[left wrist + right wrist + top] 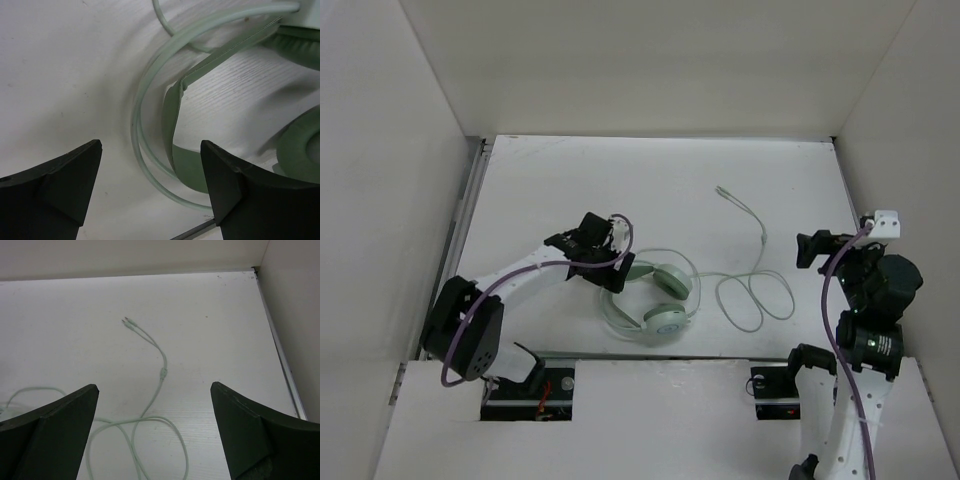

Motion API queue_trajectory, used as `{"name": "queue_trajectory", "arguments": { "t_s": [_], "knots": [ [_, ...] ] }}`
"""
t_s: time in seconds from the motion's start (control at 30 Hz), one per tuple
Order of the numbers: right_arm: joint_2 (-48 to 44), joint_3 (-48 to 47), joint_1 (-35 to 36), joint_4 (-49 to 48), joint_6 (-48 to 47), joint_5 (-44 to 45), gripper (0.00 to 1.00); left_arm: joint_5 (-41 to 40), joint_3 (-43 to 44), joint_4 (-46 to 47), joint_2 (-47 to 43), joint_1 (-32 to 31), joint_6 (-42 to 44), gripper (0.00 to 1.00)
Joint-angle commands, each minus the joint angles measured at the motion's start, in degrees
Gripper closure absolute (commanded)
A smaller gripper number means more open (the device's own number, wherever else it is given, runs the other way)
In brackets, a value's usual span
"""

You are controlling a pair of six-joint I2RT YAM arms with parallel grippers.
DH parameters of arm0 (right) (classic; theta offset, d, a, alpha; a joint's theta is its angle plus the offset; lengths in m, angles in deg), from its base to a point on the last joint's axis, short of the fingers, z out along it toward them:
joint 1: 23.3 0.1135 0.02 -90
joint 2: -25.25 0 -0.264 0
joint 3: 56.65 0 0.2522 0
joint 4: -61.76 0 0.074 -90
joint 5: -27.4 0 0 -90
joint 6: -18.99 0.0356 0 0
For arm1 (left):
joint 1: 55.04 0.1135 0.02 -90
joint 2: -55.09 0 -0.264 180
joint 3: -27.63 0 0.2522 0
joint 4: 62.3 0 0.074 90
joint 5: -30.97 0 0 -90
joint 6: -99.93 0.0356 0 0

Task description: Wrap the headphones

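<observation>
The mint-green headphones (658, 298) lie on the white table near the front middle, ear cups to the right, headband curving left. Their thin pale cable (752, 290) loops to the right and runs up to two plugs (720, 189). My left gripper (616, 262) is open and low over the headband's left end; in the left wrist view the headband (172, 125) and a cable loop (137, 120) lie between its fingers. My right gripper (808, 250) is open and empty, raised at the right of the cable loops, which show in the right wrist view (160, 377).
White walls enclose the table (650, 180) on the left, back and right. A metal rail (470, 200) runs along the left edge. Purple robot cables (835, 300) hang on both arms.
</observation>
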Motion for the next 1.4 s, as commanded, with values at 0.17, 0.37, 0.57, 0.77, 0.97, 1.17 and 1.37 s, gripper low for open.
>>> {"name": "queue_trajectory", "arguments": {
  "t_s": [0.17,0.37,0.57,0.77,0.97,1.17,1.37],
  "knots": [
    [-1.82,-0.6,-2.06,-1.16,3.22,-1.68,0.0,-3.52,1.0,3.15,8.06,-1.47,2.18,0.28],
    [-2.26,-0.33,-3.12,-1.33,3.66,-1.77,0.0,-5.89,1.71,4.02,10.71,-3.23,3.58,0.3],
    [-2.61,0.11,-4.08,-2.47,4.19,-1.77,0.0,-7.3,1.18,3.77,12.64,-4.29,4.11,0.55],
    [-2.61,0.28,-4.26,-3.09,4.45,-1.77,0.0,-7.22,0.48,2.71,12.21,-4.82,4.02,0.7],
    [-2.61,0.54,-4.26,-3.35,4.63,-1.77,0.0,-7.57,1.0,2.45,12.12,-3.5,3.76,0.97],
    [-2.61,0.54,-4.26,-3.35,4.63,-1.77,0.0,-11.43,3.03,2.53,11.33,-3.32,3.15,1.0],
    [-1.82,-0.51,-4.09,-3.35,4.54,-1.94,0.0,-15.3,10.66,0.34,7.38,-3.59,3.76,1.0]
  ]
}}
